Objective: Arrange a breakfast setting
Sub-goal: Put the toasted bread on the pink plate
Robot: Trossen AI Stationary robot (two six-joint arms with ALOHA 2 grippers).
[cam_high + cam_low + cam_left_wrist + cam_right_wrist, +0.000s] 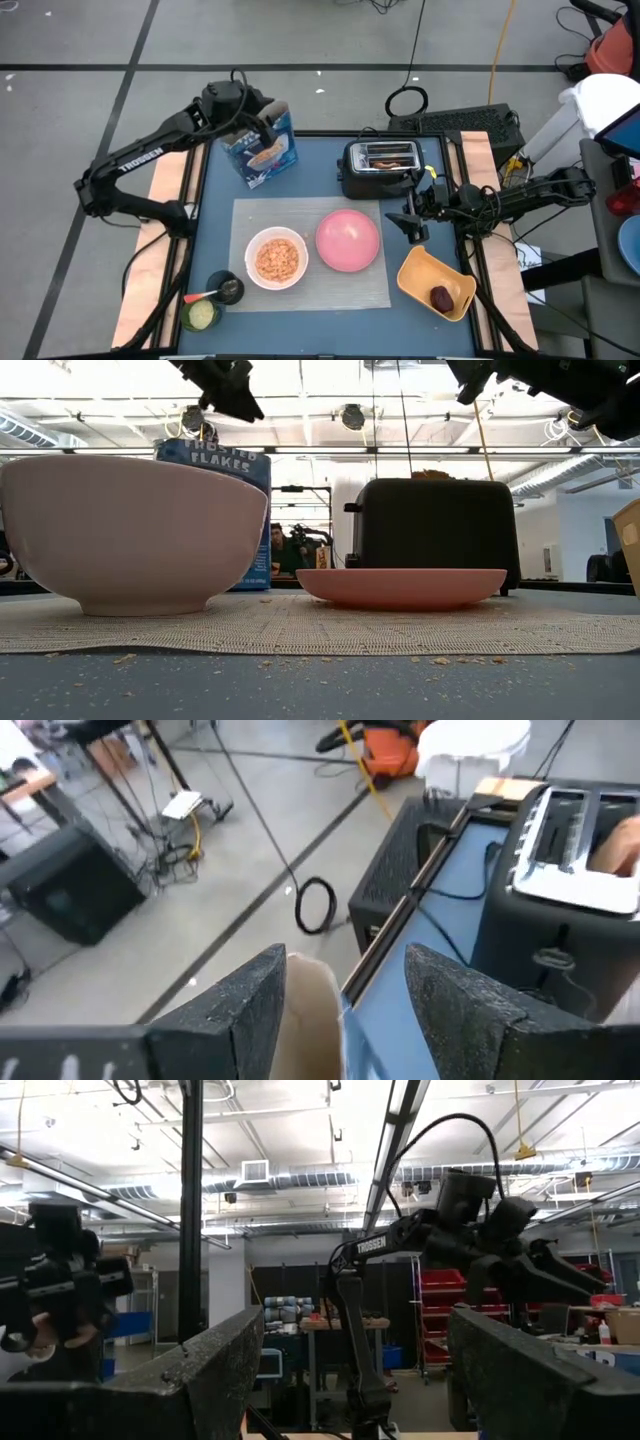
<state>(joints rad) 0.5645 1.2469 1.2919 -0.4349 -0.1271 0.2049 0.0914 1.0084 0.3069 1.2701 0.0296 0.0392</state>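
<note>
A white bowl (277, 258) holding cereal and a pink plate (347, 240) rest on the grey mat (250, 215). Brown toast (388, 156) stands in the black toaster's slots. A dark red fruit (441, 297) lies in the yellow dish (430, 275). A spoon (205, 295) lies at a small dark cup left of the mat. My left gripper (272, 122) is open above the blue cereal box (262, 152), with the box's top flap (312, 1010) between its fingers. My right gripper (410, 222) is open and empty, raised off the toaster's near right corner. My left gripper comes at the cereal box from above, and the box's open top flap (312, 1010) stands between the two spread fingers, close to one finger (250, 1005). I cannot tell whether that finger touches the flap. The box stands upright on the table.
The black toaster (380, 168) stands at the table's far middle, its cord running off the far right. A small green dish (200, 316) sits at the near left corner. Cereal crumbs lie on the mat's near edge (300, 658). A person (280, 545) shows far behind the table.
</note>
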